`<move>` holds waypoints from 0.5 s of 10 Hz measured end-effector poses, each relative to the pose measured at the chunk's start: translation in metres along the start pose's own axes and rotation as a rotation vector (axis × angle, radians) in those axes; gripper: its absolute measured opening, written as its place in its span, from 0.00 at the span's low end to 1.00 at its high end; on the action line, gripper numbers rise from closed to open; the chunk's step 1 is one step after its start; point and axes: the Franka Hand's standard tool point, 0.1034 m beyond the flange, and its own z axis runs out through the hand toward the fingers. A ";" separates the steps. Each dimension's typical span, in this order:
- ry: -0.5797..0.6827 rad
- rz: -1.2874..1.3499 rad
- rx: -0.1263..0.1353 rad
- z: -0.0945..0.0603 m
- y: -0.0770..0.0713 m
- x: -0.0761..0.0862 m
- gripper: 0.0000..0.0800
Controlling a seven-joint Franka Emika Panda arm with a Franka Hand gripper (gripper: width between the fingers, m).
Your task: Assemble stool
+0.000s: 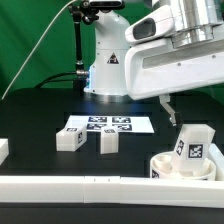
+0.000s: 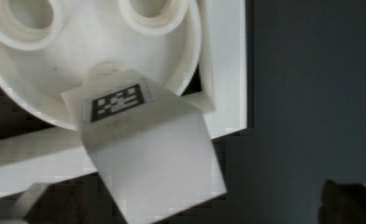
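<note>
White leg [image 1: 193, 147] stands in seat [image 1: 165, 170], exterior view's right. Hand [image 1: 168, 108] just above, fingers wide, empty. Leg one looks placed; next needs a grasp on a loose leg [image 1: 108, 142] on worktop [image 1: 40, 105].

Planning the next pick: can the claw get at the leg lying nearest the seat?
Probably yes: that leg lies in the open on the table with nothing over it, and the claw hangs free near the seat.
</note>
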 end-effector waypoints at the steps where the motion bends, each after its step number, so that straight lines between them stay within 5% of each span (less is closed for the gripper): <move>1: 0.000 -0.045 0.000 0.000 0.000 0.000 0.81; 5: 0.015 -0.417 -0.022 0.000 0.003 0.003 0.81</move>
